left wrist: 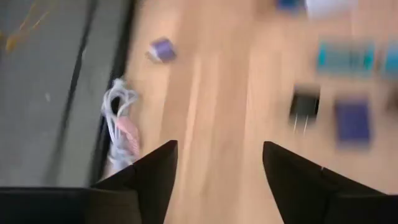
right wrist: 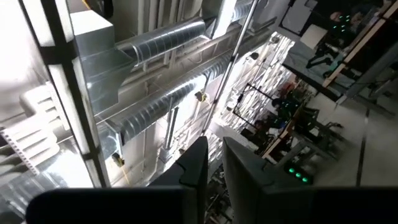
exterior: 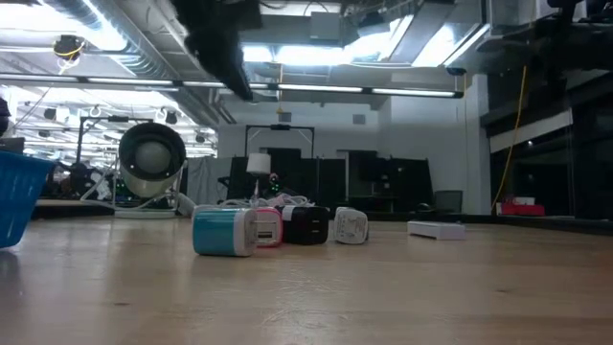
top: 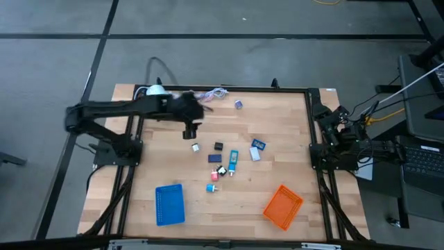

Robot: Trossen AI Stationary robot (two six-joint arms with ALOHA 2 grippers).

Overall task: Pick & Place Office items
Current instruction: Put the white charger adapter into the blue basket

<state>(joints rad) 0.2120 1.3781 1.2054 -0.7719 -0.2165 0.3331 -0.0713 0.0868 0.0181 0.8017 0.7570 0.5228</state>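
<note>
The left gripper [top: 191, 132] hangs over the bench [top: 277, 114], its fingers [left wrist: 152, 177] spread wide with nothing between them. Just past the fingertips lies a small white piece [top: 195, 148], and a little farther a black piece [top: 218, 146] and a navy one [top: 214, 158]. Beyond those sit a teal piece [top: 234, 160], a blue piece [top: 258, 144], a black-and-white piece [top: 222, 170] and a pink-red piece [top: 212, 187]. A purple piece [top: 238, 105] lies off to the fingers' other side, near the bench's far edge, with a tangle of cord [top: 211, 95] beside it. All the pieces rest on the bench, outside the blue tray [top: 169, 204] and the orange tray [top: 283, 206]. The right gripper [right wrist: 213, 163] waits at the bench's right edge, raised and pointing upward, its fingers narrow with nothing held.
</note>
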